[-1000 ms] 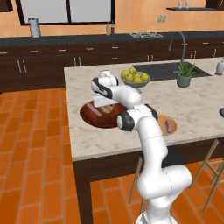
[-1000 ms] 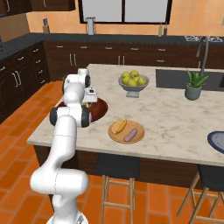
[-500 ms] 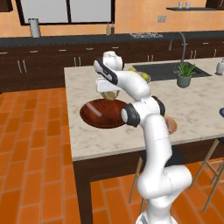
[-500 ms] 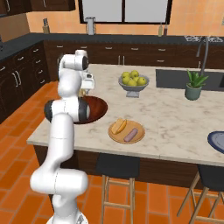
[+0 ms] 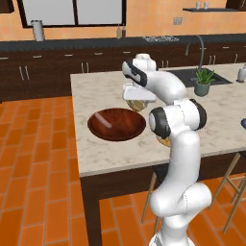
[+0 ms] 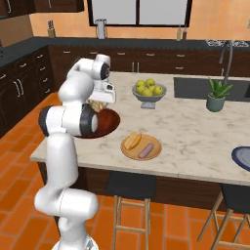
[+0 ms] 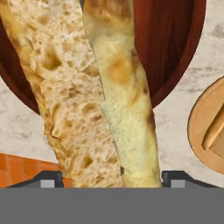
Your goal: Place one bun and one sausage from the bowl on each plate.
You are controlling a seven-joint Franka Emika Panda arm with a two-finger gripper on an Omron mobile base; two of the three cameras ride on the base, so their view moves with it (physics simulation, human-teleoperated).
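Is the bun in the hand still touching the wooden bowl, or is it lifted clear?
Apart. In the left base view the bun hangs under the hand, above the wooden bowl's far rim, with counter visible between them.

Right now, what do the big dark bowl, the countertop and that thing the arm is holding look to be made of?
The bowl looks like dark reddish wood, polished: streaky grain and a bright highlight. The countertop looks like pale, mottled stone, perhaps marble, though that's only its rendered pattern. The bun in the tool looks like bread: a porous, holey crumb on one side and a smooth, toasted crust on the other.
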